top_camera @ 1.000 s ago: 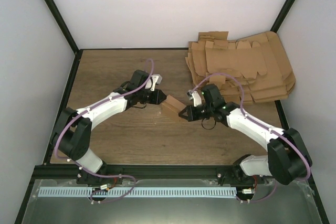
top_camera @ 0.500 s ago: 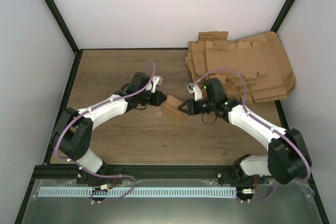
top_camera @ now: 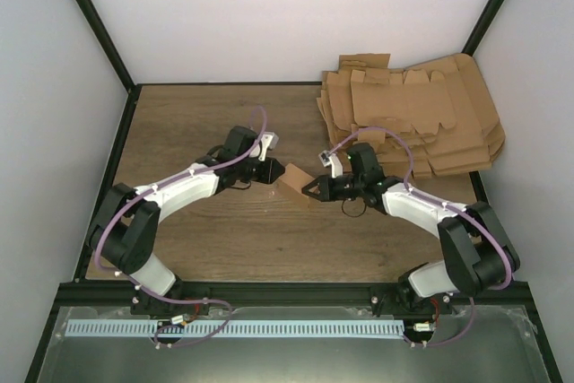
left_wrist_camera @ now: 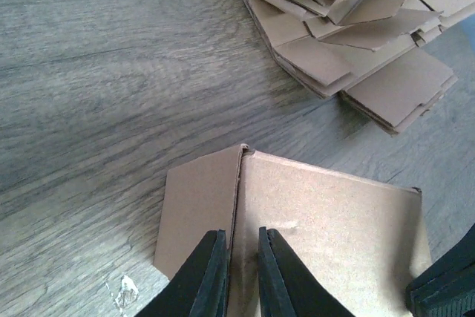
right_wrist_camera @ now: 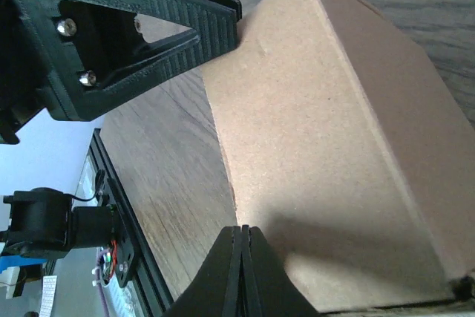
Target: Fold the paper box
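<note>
The paper box (top_camera: 293,187) lies on the wooden table between my two grippers, a brown cardboard box with its faces folded up; a large flat face (right_wrist_camera: 334,146) fills the right wrist view. My left gripper (top_camera: 276,173) meets it from the left. In the left wrist view its jaws (left_wrist_camera: 239,232) stand a narrow gap apart, pinching the box (left_wrist_camera: 334,235) at the crease between a side flap and the wide panel. My right gripper (top_camera: 310,188) comes from the right, its jaws (right_wrist_camera: 243,229) shut tight with nothing between them, tips pressed against the box's near edge. A left finger (right_wrist_camera: 185,35) touches the box's far corner.
A loose pile of flat brown cardboard sheets (top_camera: 413,118) covers the table's back right corner, close behind the right arm; it also fills the top of the left wrist view (left_wrist_camera: 349,27). White walls enclose the table (top_camera: 188,123). A black frame rail (top_camera: 269,293) runs along the front.
The left gripper has closed a little further on the box. The right arm has shifted a little, its shut tips staying against the box. The box has barely moved.
</note>
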`<move>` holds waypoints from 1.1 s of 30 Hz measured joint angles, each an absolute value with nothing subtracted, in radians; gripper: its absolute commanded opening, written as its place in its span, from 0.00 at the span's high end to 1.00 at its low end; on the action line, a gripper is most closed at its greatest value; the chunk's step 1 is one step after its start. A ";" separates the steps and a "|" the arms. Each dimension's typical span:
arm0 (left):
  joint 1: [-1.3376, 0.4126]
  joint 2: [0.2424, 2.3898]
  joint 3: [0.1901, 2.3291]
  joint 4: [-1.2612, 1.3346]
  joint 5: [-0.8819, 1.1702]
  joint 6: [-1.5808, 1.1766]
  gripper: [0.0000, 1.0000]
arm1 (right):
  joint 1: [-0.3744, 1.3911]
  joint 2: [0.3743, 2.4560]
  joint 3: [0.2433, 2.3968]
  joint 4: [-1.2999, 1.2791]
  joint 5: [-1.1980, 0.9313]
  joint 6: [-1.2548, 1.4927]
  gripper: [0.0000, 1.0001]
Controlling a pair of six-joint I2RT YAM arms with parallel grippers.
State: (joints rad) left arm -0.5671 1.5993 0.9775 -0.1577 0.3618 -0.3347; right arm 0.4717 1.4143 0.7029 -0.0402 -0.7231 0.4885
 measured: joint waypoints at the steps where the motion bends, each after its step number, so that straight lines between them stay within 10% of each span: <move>1: -0.569 1.600 0.970 -0.150 0.360 -0.335 0.86 | 0.471 1.415 0.689 -0.010 -0.731 0.491 0.99; 8: -0.569 1.605 0.948 -0.089 0.360 -0.335 0.85 | 0.466 1.405 0.654 0.067 -0.728 0.495 0.99; 15: -0.568 1.606 1.007 -0.182 0.319 -0.311 0.55 | 0.466 1.387 0.726 -0.051 -0.722 0.486 0.99; 20: -0.567 1.607 1.153 -0.261 0.307 -0.294 0.94 | 0.466 1.362 0.793 -0.091 -0.734 0.484 0.99; 33: -0.550 1.724 1.065 -0.106 0.514 -0.319 0.96 | 0.453 1.431 0.647 0.080 -0.793 0.522 0.99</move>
State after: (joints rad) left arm -0.5495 1.7245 1.0645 -0.1059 0.5137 -0.3195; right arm 0.4526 1.4307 0.6472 0.0803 -0.7925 0.5220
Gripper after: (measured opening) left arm 0.037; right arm 0.011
